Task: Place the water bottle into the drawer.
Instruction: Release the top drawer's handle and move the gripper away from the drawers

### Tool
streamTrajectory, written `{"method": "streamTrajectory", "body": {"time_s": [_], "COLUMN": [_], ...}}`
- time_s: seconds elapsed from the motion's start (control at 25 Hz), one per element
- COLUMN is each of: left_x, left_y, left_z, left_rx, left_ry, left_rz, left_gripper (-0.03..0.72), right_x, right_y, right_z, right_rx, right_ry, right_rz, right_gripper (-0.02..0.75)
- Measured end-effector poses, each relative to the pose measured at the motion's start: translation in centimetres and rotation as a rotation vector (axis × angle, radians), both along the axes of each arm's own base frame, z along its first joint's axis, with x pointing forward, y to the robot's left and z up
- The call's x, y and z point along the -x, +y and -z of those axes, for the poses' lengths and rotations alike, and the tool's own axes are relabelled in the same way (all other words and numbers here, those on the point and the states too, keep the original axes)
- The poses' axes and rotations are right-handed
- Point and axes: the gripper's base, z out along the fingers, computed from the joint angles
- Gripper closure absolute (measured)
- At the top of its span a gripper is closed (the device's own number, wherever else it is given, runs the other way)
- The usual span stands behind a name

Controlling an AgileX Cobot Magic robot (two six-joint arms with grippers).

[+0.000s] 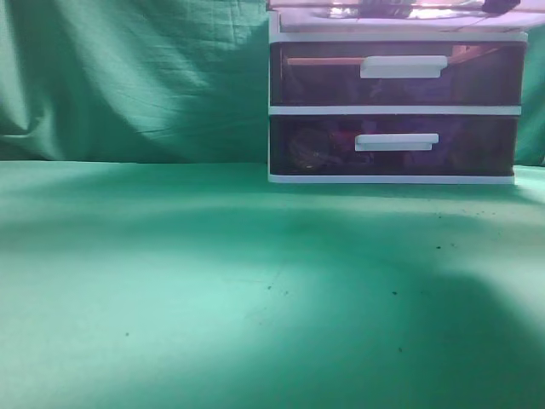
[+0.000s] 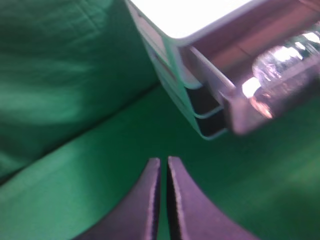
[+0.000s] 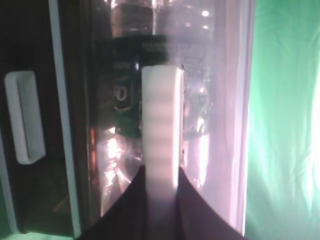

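Observation:
The drawer (image 2: 245, 107) is the top, translucent reddish-purple one, pulled out of the white-framed unit (image 2: 190, 20). The clear water bottle (image 2: 285, 65) lies inside it on its side. In the right wrist view the bottle (image 3: 125, 100), with a dark label, shows through the drawer front (image 3: 225, 100). My right gripper (image 3: 160, 172) is shut on the drawer's white bar handle (image 3: 160, 115). My left gripper (image 2: 164, 162) is shut and empty, above the green cloth to the left of the unit. In the exterior view only the bottom strip of the drawer (image 1: 392, 10) shows at the top edge.
Two darker purple drawers (image 1: 396, 75) (image 1: 392, 143) with white handles sit closed below the top one. Green cloth (image 1: 213, 281) covers the table and hangs behind as a backdrop (image 1: 128, 77). A lower drawer handle (image 3: 25, 120) shows left of my right gripper.

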Motion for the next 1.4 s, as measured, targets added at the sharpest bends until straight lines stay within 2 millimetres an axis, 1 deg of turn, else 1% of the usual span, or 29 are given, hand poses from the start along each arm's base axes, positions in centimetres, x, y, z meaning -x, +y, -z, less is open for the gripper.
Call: {"method": "streamTrajectory", "body": {"time_s": [0.08, 0.12, 0.16, 0.2, 0.28, 0.4, 0.56, 0.68, 0.72, 0.88, 1.04, 1.2, 1.24, 1.4], "left_x": [1.4, 2.2, 2.9, 3.6, 4.9, 6.9, 9.3, 10.7, 11.0, 11.4, 11.5, 11.4, 11.4, 11.4], "left_y": [0.5, 0.8, 1.0, 1.3, 1.7, 2.4, 3.6, 4.5, 4.7, 5.0, 5.0, 5.0, 5.0, 5.0], "left_z": [1.5, 2.6, 4.3, 5.3, 8.2, 11.4, 13.3, 14.1, 14.2, 14.1, 14.2, 14.1, 14.1, 14.1], "left_rx": [0.032, 0.049, 0.057, 0.075, 0.098, 0.165, 0.251, 0.274, 0.274, 0.284, 0.289, 0.288, 0.285, 0.283], "left_ry": [0.015, 0.041, 0.09, 0.118, 0.2, 0.271, 0.281, 0.279, 0.278, 0.263, 0.267, 0.262, 0.259, 0.253], "left_rz": [0.036, 0.053, 0.065, 0.074, 0.089, 0.103, 0.111, 0.112, 0.112, 0.115, 0.115, 0.116, 0.116, 0.117], "left_gripper": [0.688, 0.688, 0.688, 0.688, 0.688, 0.688, 0.688, 0.688, 0.688, 0.688, 0.688, 0.688, 0.688, 0.688], "right_x": [-1.2, -2.0, -2.6, -3.3, -4.7, -6.9, -9.9, -11.7, -11.7, -13.0, -13.3, -13.3, -13.2, -12.6], "right_y": [-0.2, -0.3, -0.4, -0.4, -0.3, 0.3, 0.6, 0.6, 0.6, 0.6, 0.6, 0.7, 0.7, 0.4], "right_z": [-0.2, -0.3, -0.5, -0.5, -0.5, -0.3, -0.1, 0.1, 0.1, 0.1, 0.2, -0.1, -0.3, -1.2], "right_rx": [0.011, 0.017, 0.018, 0.021, 0.022, 0.031, 0.033, 0.032, 0.032, 0.03, 0.027, -0.056, -0.094, -0.195], "right_ry": [0.004, 0.002, -0.004, -0.004, -0.01, -0.021, -0.046, -0.064, -0.064, -0.067, -0.056, -0.043, -0.034, 0.033], "right_rz": [0.005, 0.009, 0.015, 0.017, 0.022, 0.024, 0.037, 0.049, 0.049, 0.049, 0.045, 0.052, 0.055, 0.048], "right_gripper": [0.659, 0.659, 0.659, 0.659, 0.659, 0.659, 0.659, 0.659, 0.659, 0.659, 0.659, 0.659, 0.592, 0.437]}}
